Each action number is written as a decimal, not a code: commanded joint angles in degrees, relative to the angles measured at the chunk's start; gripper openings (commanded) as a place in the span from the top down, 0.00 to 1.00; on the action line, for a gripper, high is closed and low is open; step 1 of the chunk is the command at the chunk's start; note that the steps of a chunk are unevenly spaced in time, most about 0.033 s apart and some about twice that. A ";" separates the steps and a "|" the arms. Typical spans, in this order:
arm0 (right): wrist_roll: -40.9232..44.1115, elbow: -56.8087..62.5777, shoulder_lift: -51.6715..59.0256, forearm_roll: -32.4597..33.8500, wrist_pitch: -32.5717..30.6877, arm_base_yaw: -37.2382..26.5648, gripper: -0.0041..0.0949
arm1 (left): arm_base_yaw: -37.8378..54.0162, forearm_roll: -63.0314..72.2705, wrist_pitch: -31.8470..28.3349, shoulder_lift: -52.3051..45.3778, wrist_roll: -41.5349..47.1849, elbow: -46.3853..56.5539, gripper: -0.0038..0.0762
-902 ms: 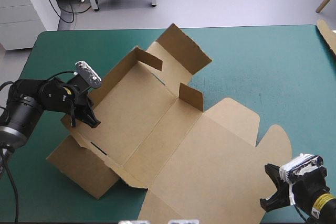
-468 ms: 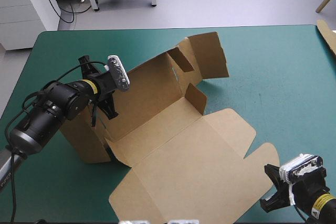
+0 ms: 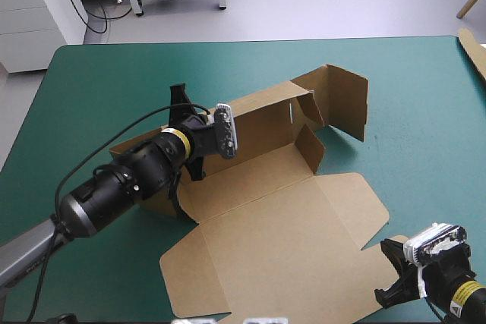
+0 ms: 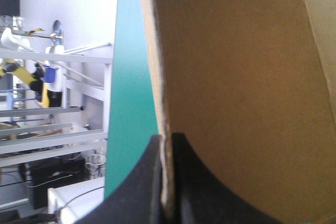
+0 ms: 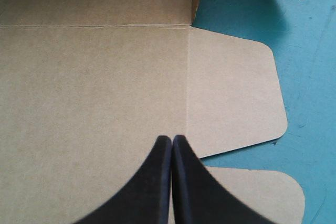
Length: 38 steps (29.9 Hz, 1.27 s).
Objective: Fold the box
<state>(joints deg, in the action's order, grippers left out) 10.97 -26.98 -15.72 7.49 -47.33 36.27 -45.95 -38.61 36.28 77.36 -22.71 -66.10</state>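
Note:
The brown box (image 3: pixel 281 210) lies mid-table with its lid panel flat toward the front edge. Its long back wall (image 3: pixel 258 119) stands raised, and an end flap (image 3: pixel 342 96) is upright at the far right. My left gripper (image 3: pixel 186 161) is at the wall's left end, shut on its edge; the left wrist view shows the board (image 4: pixel 236 77) pinched between the black fingers of that gripper (image 4: pixel 167 145). My right gripper (image 3: pixel 391 282) sits low at the front right by the lid's corner. It is shut (image 5: pixel 171 142) just above the lid (image 5: pixel 94 77), beside a rounded tab (image 5: pixel 236 93).
A strip of more brown board (image 3: pixel 474 51) shows at the table's right edge. Bare teal-green cover (image 3: pixel 425 127) stretches right of the box and along the far edge. The left arm's body lies across the table's left front part.
My left gripper has swung up and to the right with the box's side, raising the long wall upright. The whole box has turned a little and its end flap still stands. The right arm stayed put.

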 commanded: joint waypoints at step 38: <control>0.07 -1.40 -0.50 -0.28 3.94 -0.11 0.98 | -1.92 -53.58 -15.40 -9.36 37.67 20.78 0.96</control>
<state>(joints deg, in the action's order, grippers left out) 11.15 -26.98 -15.72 6.81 -47.33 36.27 -50.11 -89.95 22.67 68.96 13.73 -44.40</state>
